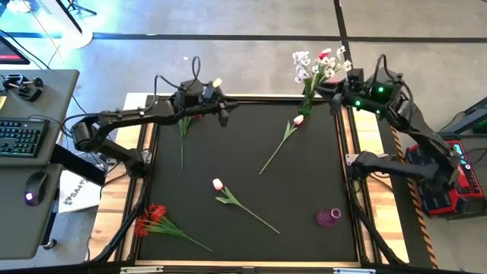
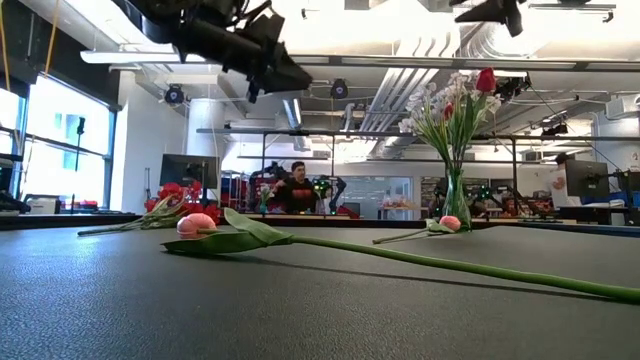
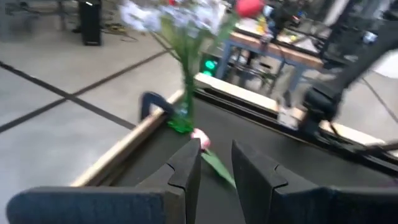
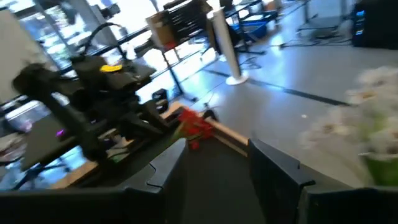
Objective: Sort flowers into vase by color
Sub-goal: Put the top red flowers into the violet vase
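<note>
A clear vase (image 1: 307, 101) with white sprigs and a red tulip (image 2: 485, 80) stands at the mat's far right corner. One pink tulip (image 1: 298, 119) lies near it, and another (image 1: 218, 184) lies mid-mat. A red bunch (image 1: 154, 216) lies near left. A red-blossomed stem (image 1: 183, 137) lies on the mat under my left arm. My left gripper (image 1: 224, 116) hangs high over the far left with its fingers a little apart and nothing between them (image 3: 214, 155). My right gripper (image 1: 333, 99) hangs beside the vase, open and empty (image 4: 217, 152).
A small magenta vase (image 1: 329, 218) sits at the near right of the black mat (image 1: 251, 152). A wooden frame (image 1: 365, 137) runs around the mat. A desk with a keyboard (image 1: 19, 137) and mouse stands off the left. A person (image 2: 297, 188) is far behind the table.
</note>
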Robot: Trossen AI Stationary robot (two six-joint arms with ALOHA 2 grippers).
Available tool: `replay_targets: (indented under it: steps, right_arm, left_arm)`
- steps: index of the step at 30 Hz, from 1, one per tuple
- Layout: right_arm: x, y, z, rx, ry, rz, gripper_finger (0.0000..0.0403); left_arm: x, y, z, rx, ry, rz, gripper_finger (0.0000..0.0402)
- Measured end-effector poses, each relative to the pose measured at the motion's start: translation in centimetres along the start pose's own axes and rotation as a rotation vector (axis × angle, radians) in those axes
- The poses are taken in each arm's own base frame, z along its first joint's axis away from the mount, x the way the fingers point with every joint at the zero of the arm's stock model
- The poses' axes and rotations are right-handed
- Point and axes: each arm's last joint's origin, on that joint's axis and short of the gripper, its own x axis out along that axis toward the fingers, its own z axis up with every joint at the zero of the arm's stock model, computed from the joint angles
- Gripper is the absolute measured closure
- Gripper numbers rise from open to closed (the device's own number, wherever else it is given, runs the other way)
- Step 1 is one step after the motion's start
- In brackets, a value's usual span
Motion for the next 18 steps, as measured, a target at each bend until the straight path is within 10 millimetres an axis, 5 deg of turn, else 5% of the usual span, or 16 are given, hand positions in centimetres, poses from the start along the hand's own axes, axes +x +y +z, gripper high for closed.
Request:
replay_targets:
  steps: [10,18]
  right_arm:
    - [2.2,4.6,-2.6,0.041,0.165,0.118,0.0249]
    - [4.0,6.9,-6.5,0.161,0.469,0.074,0.0249]
  left_arm:
    - [0.2,-8.1,-2.5,0.013,0.083,0.016,0.0323]
    - [-1.2,-13.1,-4.1,-0.128,0.073,0.122,0.0324]
